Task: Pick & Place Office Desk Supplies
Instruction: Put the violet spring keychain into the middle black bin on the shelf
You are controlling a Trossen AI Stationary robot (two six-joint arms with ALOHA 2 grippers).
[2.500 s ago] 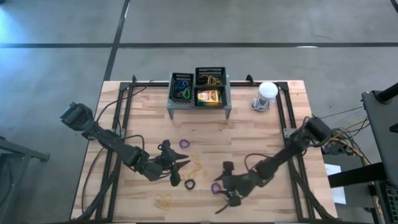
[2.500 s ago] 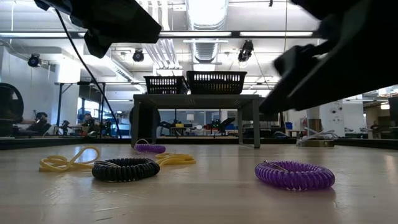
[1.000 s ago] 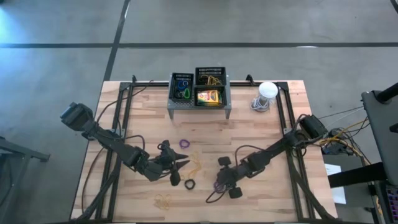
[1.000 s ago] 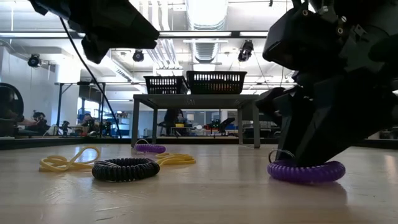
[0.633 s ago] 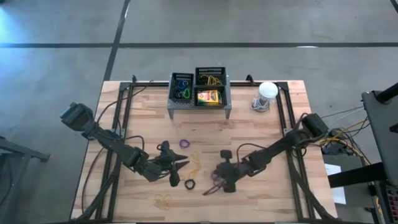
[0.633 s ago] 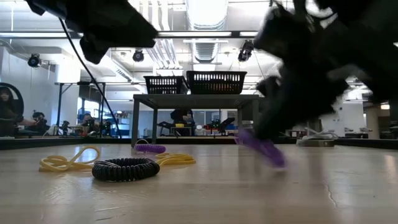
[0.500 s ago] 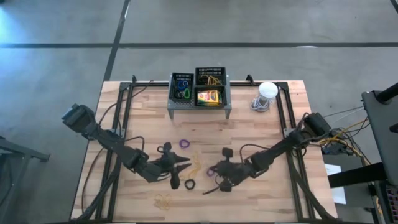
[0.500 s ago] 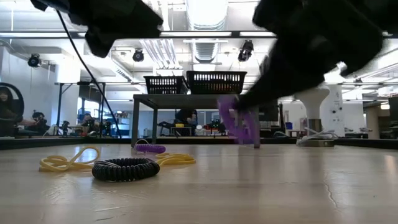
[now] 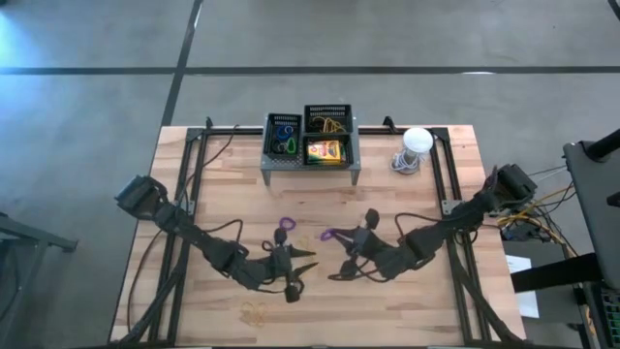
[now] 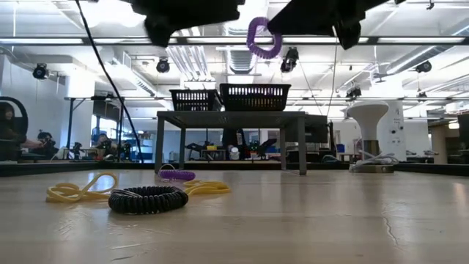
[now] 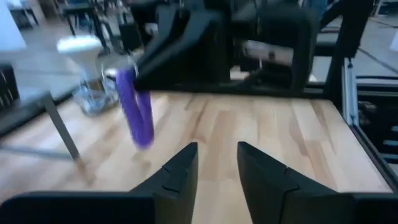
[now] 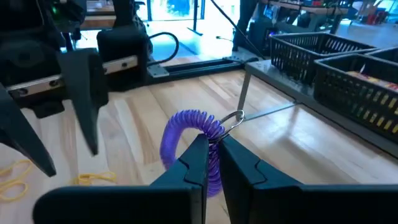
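Above the middle of the tabletop (image 9: pixel 407 208), the right pincer (image 9: pixel 334 236) is clamped on a purple coiled loop band (image 9: pixel 328 234), which hangs clear of the wood by its small wire ring. The left pincer (image 9: pixel 306 260) hovers just beside it with its fingers parted and nothing between them, over a black coiled band (image 9: pixel 292 291). A second purple band (image 9: pixel 286 224) and thin tan rubber bands (image 9: pixel 256 311) lie on the pale planks nearby. By the look of it, the carry step is in hand: the next move calls for passing the springy plastic coil across to the left pincer, before taking it to the grey mesh rack (image 9: pixel 310 155) at the far edge and dropping it into a black basket (image 9: pixel 283 135) that already holds blue and green loops, beside a yellow crayon box (image 9: pixel 325 150).
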